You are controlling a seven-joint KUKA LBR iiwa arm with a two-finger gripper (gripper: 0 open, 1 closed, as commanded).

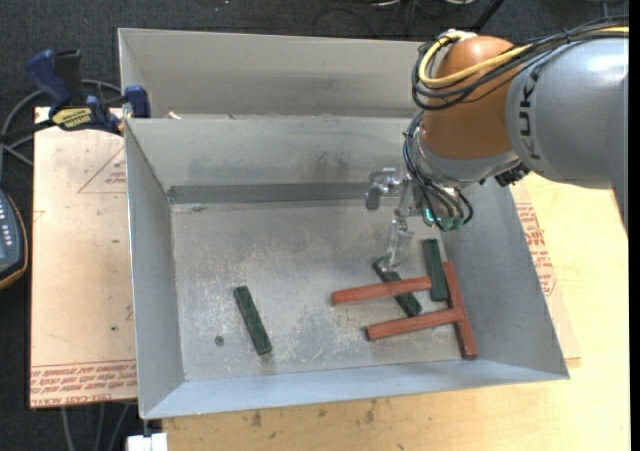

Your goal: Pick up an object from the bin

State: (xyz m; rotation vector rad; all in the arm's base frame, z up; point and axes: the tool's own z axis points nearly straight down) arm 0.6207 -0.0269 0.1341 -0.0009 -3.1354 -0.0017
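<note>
Reaching in from the right side of the bin (150, 239), the arm bends steeply down at its orange-covered wrist (465, 99), and I see the gripper (388, 261) hanging nearly upright, its tip low over the floor. Whether it is parted or closed I cannot tell. Right under it lies a short dark green bar (409, 304), in a loose heap with 3 red-brown bars (410, 325) and 1 more green bar (433, 267) near the front right corner. A lone green bar (252, 319) lies toward the front left.
</note>
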